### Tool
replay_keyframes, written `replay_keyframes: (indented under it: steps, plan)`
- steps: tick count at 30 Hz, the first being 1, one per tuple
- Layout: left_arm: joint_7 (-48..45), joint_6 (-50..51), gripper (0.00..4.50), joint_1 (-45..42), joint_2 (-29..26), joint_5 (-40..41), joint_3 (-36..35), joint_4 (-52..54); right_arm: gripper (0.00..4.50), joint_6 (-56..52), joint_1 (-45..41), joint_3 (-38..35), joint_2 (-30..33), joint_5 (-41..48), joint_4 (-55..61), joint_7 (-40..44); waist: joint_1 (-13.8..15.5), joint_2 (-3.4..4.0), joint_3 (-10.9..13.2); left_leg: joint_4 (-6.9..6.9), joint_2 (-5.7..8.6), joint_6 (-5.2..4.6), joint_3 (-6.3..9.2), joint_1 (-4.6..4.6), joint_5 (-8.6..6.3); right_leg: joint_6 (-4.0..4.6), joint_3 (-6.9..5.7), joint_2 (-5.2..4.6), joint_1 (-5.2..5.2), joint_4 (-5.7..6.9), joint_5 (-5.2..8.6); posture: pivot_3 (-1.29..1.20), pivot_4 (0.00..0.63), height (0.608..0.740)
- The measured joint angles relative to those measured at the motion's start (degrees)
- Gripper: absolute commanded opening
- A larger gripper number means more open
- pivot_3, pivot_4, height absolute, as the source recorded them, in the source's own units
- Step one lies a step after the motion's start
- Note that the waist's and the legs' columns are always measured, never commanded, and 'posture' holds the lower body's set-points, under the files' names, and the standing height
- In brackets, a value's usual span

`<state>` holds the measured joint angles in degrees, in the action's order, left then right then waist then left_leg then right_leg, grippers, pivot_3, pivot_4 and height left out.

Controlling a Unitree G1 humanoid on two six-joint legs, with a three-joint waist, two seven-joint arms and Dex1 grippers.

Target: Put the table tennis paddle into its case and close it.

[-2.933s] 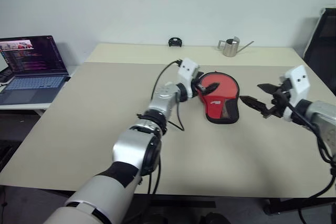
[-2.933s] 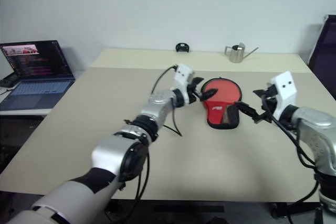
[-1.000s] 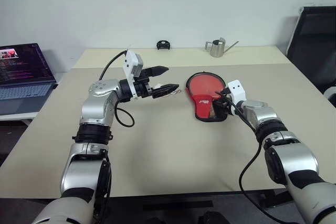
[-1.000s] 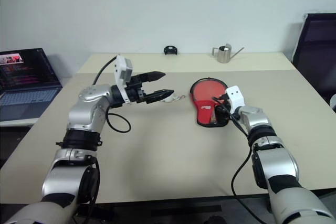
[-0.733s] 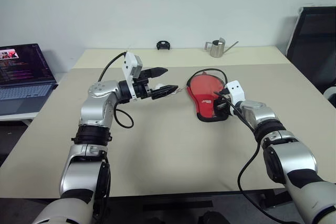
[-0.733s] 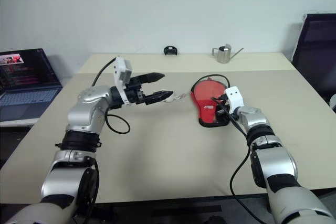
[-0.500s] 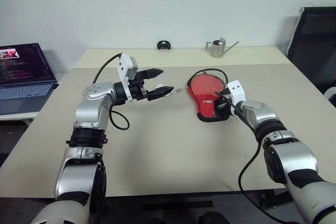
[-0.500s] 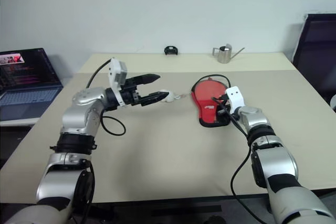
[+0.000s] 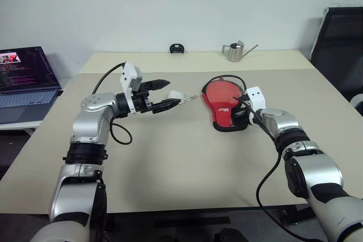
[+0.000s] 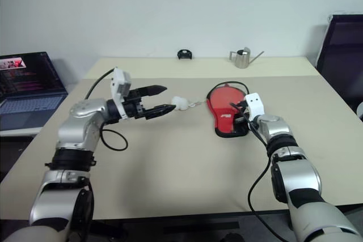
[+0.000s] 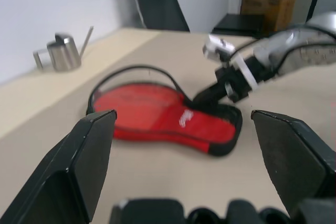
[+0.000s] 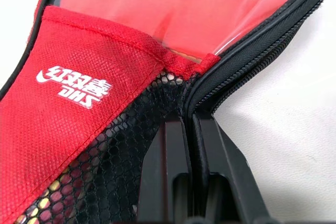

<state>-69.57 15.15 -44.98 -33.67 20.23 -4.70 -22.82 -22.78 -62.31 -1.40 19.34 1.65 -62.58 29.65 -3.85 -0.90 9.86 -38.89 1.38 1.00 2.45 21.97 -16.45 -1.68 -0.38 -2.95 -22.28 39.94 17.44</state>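
Case (image 9: pixel 226 105) fabric, red with black mesh and a white logo, is seen lying flat on the desk (image 9: pixel 187 162), towards the far edge and somewhat towards the right edge. Its black zip edge stands partly open around the rounded end, and the red face of the table tennis paddle (image 12: pixel 173 3) is seen inside under a clear panel. The narrow handle end of the case is pinched by the right gripper (image 9: pixel 235 115), whose fingers (image 12: pixel 184 177) are pressed together on the black zip edge there. A white pompom charm (image 10: pixel 180 102) is seen beside the round end of the case on its left, joined to it by a thin chain; whether it rests on the desk cannot be told. The left gripper (image 10: pixel 161 99) is held above the desk near the pompom, its fingers spread wide and nothing between them. A metal watering can (image 9: pixel 233 51) and a small black object (image 9: pixel 176 48) are placed near the far edge. A laptop (image 9: pixel 25 77) is set on a lower surface beyond the left edge, and a black chair (image 9: pixel 338 43) is seen beyond the right edge.
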Motion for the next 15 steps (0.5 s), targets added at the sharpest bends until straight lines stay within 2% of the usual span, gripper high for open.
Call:
replay_keyframes:
  steps: [6,12,15]
  plan:
    - [-3.1,3.1,4.5,5.5,-4.6,0.3,0.0,3.8,0.01,-11.4,4.1,-0.4,1.2,2.3,12.8,1.9,0.4,0.01,0.0,0.05,0.0,-0.02,0.08,0.15,-0.01,0.02,-0.07,-0.01,-0.05,-0.1,0.01,0.0,0.15,0.74]
    - [-3.7,5.4,4.5,7.3,-5.3,2.1,0.0,7.6,0.01,-22.9,9.7,-0.5,1.6,5.1,29.4,3.1,0.9,0.01,0.0,0.05,0.0,-0.15,0.14,0.22,-0.09,0.02,-0.12,-0.01,-0.07,-0.17,0.01,0.0,0.15,0.74]
    - [-3.6,5.9,4.5,7.8,-5.3,2.3,0.1,8.9,0.01,-25.5,10.9,-0.5,2.1,6.1,33.7,3.1,0.9,0.01,0.0,0.05,0.01,-0.22,0.15,0.22,-0.13,0.02,-0.13,-0.01,-0.07,-0.18,0.01,0.0,0.15,0.74]
